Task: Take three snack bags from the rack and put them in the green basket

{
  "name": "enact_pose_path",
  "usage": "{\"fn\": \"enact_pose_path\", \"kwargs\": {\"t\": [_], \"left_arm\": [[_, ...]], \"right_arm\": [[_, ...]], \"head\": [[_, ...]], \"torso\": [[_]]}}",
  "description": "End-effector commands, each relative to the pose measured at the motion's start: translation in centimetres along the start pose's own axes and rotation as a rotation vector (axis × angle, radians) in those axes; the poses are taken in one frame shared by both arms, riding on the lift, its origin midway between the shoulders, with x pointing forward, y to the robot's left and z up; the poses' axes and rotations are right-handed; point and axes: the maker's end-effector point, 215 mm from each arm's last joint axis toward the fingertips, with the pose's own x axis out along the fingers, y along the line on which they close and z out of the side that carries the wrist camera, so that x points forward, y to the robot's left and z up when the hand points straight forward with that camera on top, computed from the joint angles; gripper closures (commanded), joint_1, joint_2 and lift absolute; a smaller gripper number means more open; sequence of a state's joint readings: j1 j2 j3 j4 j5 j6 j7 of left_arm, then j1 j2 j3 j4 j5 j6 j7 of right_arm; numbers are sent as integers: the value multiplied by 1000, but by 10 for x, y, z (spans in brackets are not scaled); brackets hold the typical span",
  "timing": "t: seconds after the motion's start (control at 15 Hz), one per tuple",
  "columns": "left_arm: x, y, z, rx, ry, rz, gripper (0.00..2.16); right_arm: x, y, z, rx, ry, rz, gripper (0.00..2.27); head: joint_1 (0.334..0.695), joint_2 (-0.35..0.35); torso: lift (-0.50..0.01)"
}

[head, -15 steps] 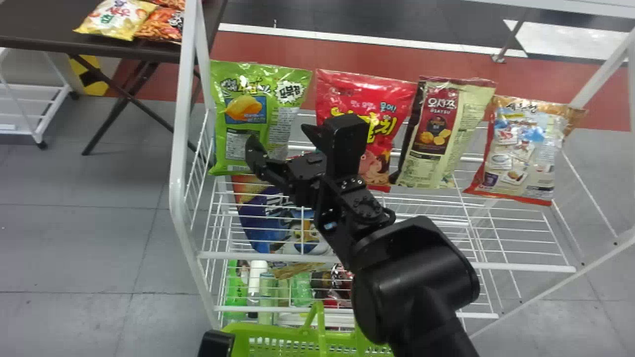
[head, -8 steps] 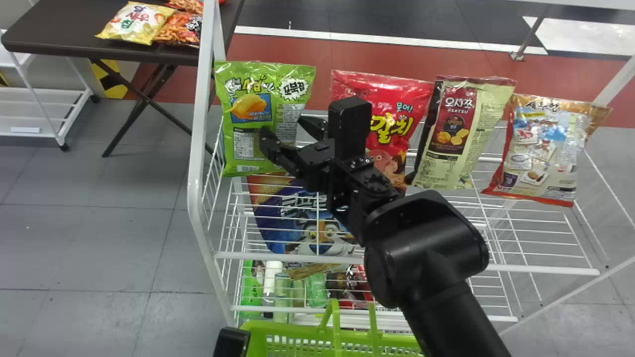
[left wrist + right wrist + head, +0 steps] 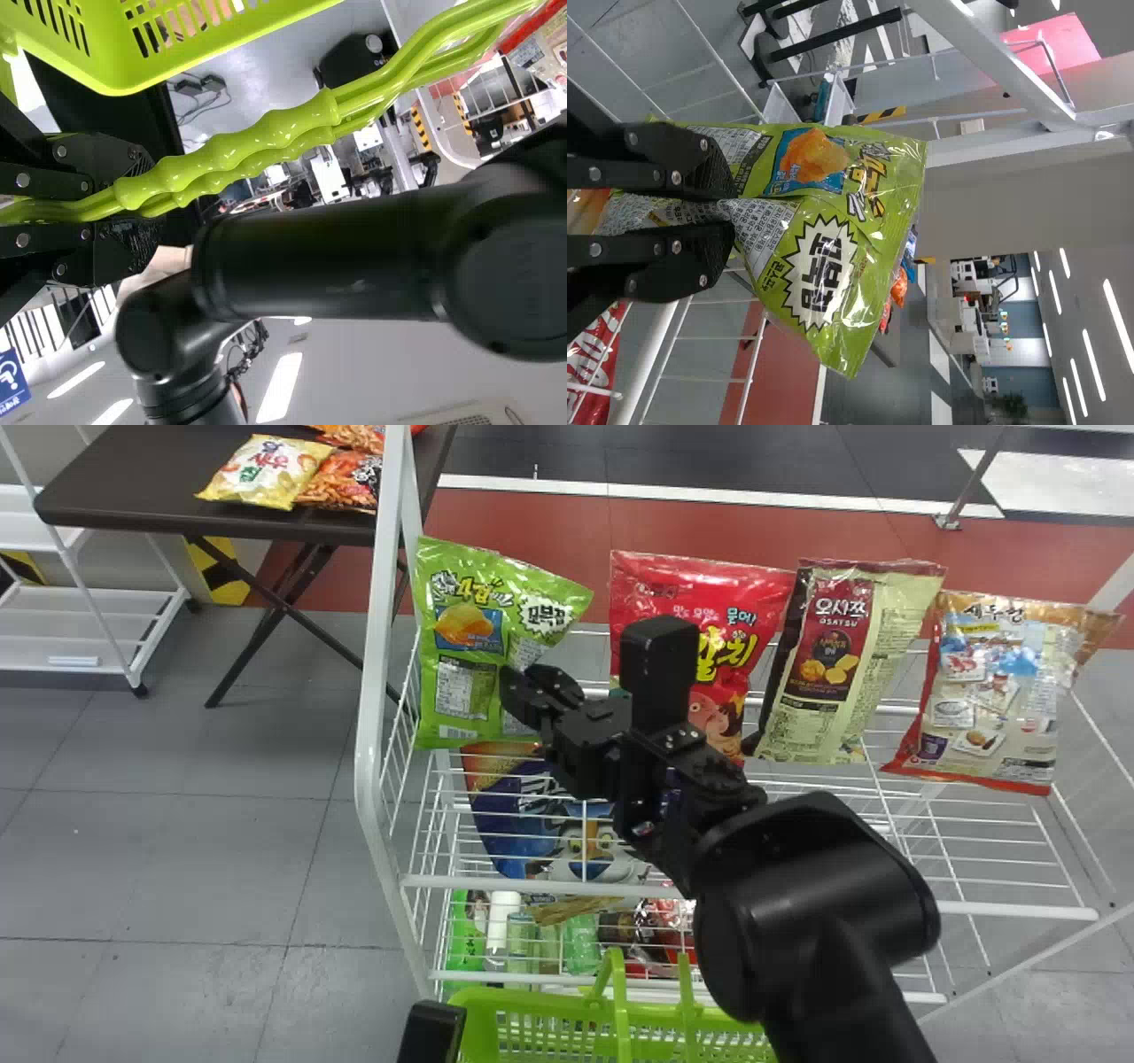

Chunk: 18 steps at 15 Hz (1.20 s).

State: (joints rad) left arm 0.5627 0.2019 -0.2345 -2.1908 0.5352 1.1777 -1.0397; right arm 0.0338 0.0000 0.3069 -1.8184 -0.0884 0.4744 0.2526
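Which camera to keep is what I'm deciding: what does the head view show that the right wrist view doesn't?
Head view, not right wrist view: the green basket and the rightmost snack bag.
Right wrist view, not head view: ceiling lights and a pink panel.
Both: the right gripper, its jaws on the green snack bag, plus the red snack bag and white rack.

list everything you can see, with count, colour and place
green snack bag: one, green, pinched in right gripper
red snack bag: one, red, on rack
cream-and-maroon snack bag: one, right of red
beige-and-red snack bag: one, rightmost
blue package: one, lower shelf
bottles and packets: several, mixed, below
rack: one, white, ahead
green basket: one, green, before rack
table: one, dark, behind left
left gripper: one, black, on basket handles
right gripper: one, black, at rack
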Motion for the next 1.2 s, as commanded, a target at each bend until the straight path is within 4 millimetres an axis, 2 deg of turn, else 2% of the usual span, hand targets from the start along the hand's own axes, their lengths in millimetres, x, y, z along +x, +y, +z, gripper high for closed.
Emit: {"fn": "enact_pose_path", "kwargs": {"t": [0.0, 0.07, 0.13, 0.33, 0.4, 0.53, 0.6, 0.67, 0.73, 0.8, 0.87, 1.0, 1.13], "left_arm": [[-3, 0, 5, 13, -15, 5, 1173], [-4, 2, 6, 17, -18, 11, 1173], [-3, 3, 9, 26, -24, 15, 1173], [0, 4, 14, 44, -35, 24, 1173], [1, 4, 13, 45, -34, 24, 1173], [2, 4, 15, 45, -40, 22, 1173], [1, 4, 13, 41, -45, 26, 1173], [-2, 5, 14, 46, -71, 38, 1173], [-3, 5, 14, 51, -89, 41, 1173], [-3, 7, 15, 56, -95, 48, 1173], [-3, 7, 14, 56, -96, 52, 1173], [-3, 8, 15, 60, -99, 58, 1173], [-5, 10, 17, 65, -97, 65, 1173]], "right_arm": [[-36, 16, 18, 19, -39, -5, 2142], [-57, 15, 29, 21, -61, -19, 2142], [-76, 16, 30, 25, -57, -22, 2142], [-158, -10, 50, -8, -85, -128, 2142], [-183, -21, 52, -19, -85, -166, 2142], [-243, -42, 71, -85, -137, -249, 2142], [-260, -51, 73, -100, -133, -277, 2142], [-269, -61, 61, -101, -78, -293, 2142], [-275, -66, 40, -74, 13, -290, 2138], [-290, -72, 9, -2, 131, -291, 2138], [-306, -70, -24, 86, 249, -274, 2138], [-340, -67, -78, 215, 444, -278, 2138], [-367, -50, -115, 339, 584, -262, 2138]], "head": [[695, -86], [695, -89], [695, -95], [695, -151], [695, -220], [695, -320], [695, -350], [695, -350], [695, -350], [695, -350], [695, -350], [695, -350], [695, -350]], "torso": [[-7], [-7], [-7], [-7], [-7], [-7], [-7], [-7], [-7], [-7], [-7], [-7], [-7]]}}
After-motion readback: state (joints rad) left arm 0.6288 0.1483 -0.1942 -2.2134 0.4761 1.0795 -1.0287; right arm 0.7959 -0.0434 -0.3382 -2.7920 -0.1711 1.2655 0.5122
